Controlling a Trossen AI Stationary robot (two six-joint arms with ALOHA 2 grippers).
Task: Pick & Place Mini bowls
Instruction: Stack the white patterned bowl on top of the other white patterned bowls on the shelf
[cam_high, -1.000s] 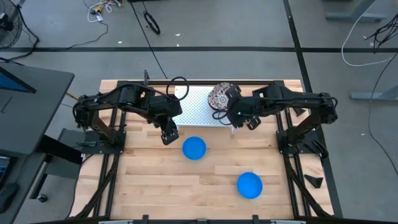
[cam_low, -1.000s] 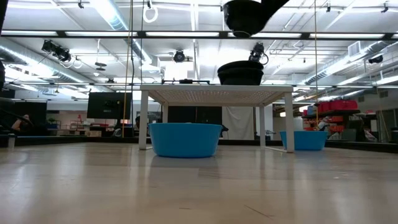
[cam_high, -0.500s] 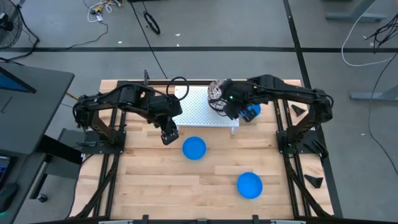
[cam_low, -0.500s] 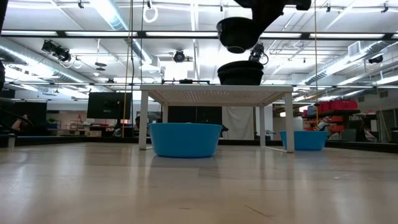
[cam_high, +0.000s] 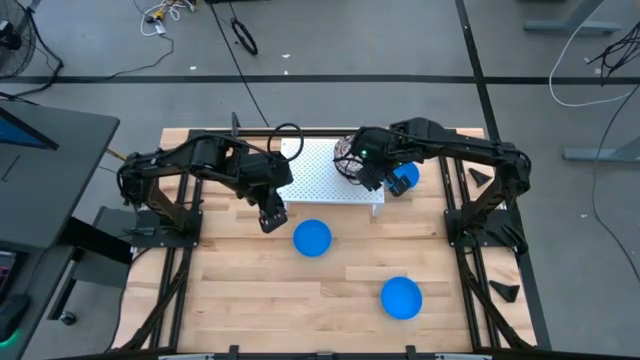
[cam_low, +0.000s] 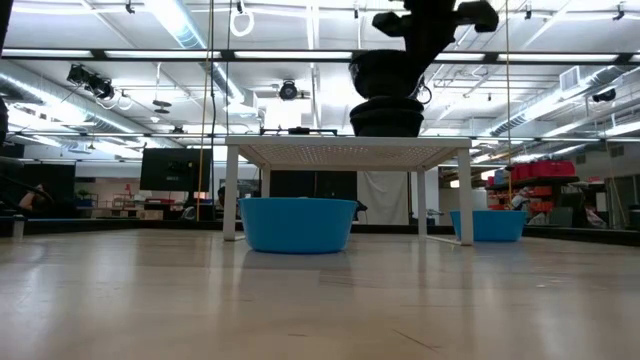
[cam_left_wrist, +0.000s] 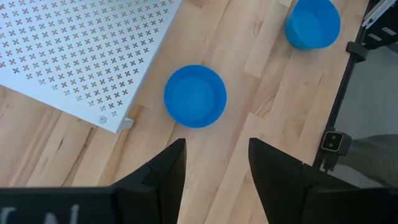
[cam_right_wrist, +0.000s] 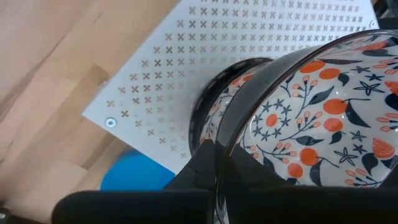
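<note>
My right gripper (cam_high: 362, 168) is shut on a white floral mini bowl (cam_right_wrist: 311, 118) over the white perforated rack (cam_high: 320, 172). In the low view the held bowl (cam_low: 385, 72) sits right over another bowl (cam_low: 387, 120) that stands on the rack top (cam_low: 348, 150). Whether the two touch, I cannot tell. Three blue mini bowls rest on the table: one in the middle (cam_high: 313, 238), one near the front (cam_high: 402, 297), and one right of the rack (cam_high: 405, 178). My left gripper (cam_left_wrist: 214, 171) hangs open above the table, left of the middle blue bowl (cam_left_wrist: 194, 96). My right gripper holds the floral bowl by its rim (cam_right_wrist: 245, 115). One dark finger (cam_right_wrist: 205, 165) lies against the outer wall; the other finger is on the inner side. The bowl is upright, mouth up, lifted clear of the table, directly over the bowl on the rack.
The rack stands on legs at the table's far middle, with room beneath it. Black arm frames flank the table's left (cam_high: 160, 215) and right (cam_high: 490, 215) edges. Bare wood lies along the near edge (cam_high: 250, 310).
My right gripper has carried the floral bowl toward the table's left and far edge, over the rack, and down until it is just above the bowl standing there. The arm's move has uncovered the blue bowl right of the rack.
</note>
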